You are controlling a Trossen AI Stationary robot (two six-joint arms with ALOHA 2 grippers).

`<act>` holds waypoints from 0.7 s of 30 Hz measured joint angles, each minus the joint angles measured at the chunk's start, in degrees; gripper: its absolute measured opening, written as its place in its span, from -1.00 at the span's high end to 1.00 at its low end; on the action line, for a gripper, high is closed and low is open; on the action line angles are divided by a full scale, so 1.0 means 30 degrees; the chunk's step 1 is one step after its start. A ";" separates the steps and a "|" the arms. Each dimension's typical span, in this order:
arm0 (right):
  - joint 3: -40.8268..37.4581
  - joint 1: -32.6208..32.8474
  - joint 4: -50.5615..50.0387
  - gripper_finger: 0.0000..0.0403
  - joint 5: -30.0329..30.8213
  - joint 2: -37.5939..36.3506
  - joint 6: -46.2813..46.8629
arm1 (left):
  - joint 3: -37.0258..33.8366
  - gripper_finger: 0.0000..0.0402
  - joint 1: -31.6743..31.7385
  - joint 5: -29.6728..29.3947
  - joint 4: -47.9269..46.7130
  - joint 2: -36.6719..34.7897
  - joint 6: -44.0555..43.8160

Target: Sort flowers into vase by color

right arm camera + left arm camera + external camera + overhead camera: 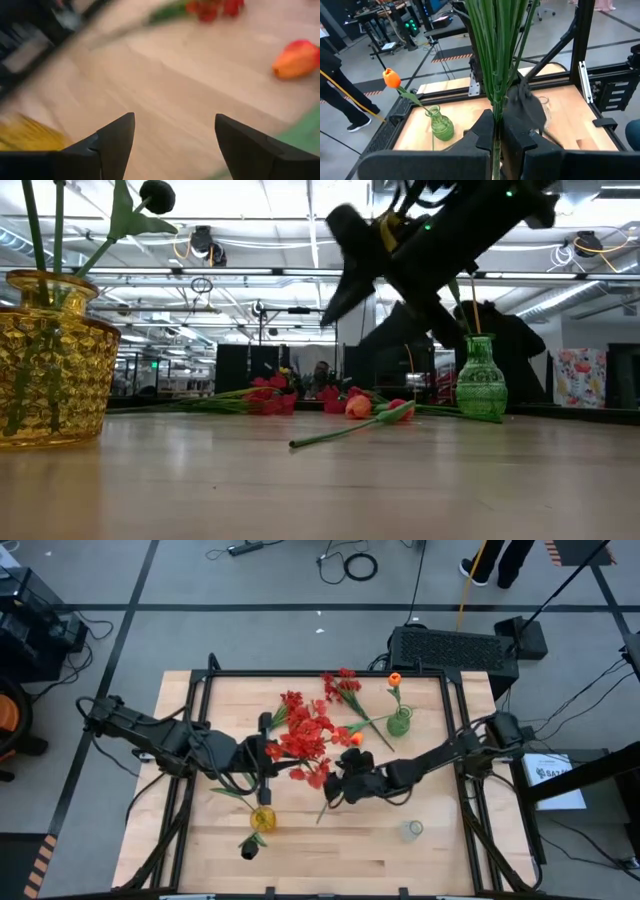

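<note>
- High: left hand point(266, 752) mid-surface, clamped on a bunch of red flowers point(305, 735); right hand point(338, 788) just beside it.
- Low: orange tulip point(358, 407) lies on the surface point(320, 480); green vase point(480, 380) behind, yellow vase point(50, 360) near.
- Left wrist: fingers point(487, 131) pinch green stems point(497, 55).
- Right wrist: right hand's fingers point(117, 137) spread wide, holding nothing.

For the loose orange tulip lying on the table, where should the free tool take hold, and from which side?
Probably on the bare green stem, not the bloom of the orange tulip. The stem lies flat and clear of the red pile, so the open right tool would come straight down from above, fingers across it.
</note>
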 joint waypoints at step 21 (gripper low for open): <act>0.7557 -0.1899 -1.3043 -0.17 -0.6407 0.4100 -0.4816 | -0.0670 0.90 0.0000 0.0124 0.0086 0.0096 -0.0172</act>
